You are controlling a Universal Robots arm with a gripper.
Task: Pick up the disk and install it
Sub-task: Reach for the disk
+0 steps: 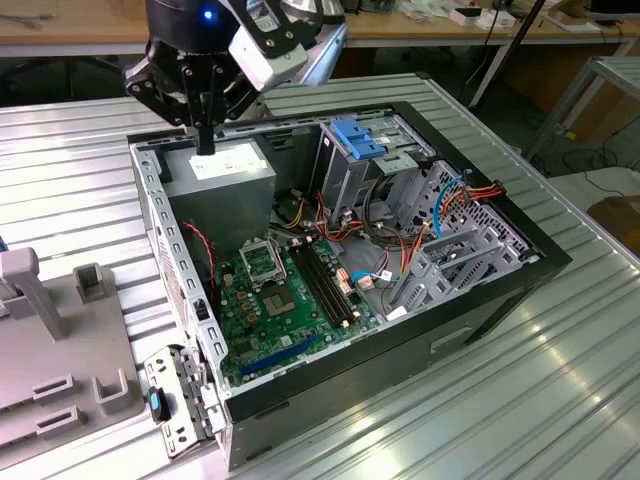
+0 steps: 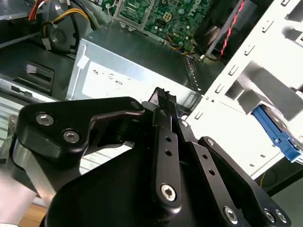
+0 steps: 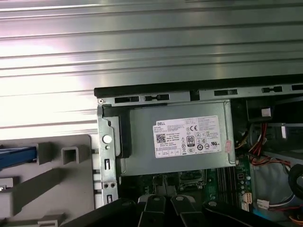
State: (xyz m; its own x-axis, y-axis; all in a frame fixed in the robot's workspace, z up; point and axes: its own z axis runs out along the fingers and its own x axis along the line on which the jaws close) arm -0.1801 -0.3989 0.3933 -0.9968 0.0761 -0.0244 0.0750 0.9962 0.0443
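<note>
- Over the power supply of the open computer case, in the exterior view, the end effector is hanging with fingers pressed together, gripping nothing. The case is lying on the ribbed worktop.
- In the second wrist view, the end effector is pointing down near the supply's white label. The disk is showing its blue rail beyond the case wall, well apart.
- In the first wrist view, the disk is sitting in the grey holder beside the case. The label is carrying small print and certification marks.
- Judging by this, the pick-up step is in hand and the disk is not yet grasped.
</note>
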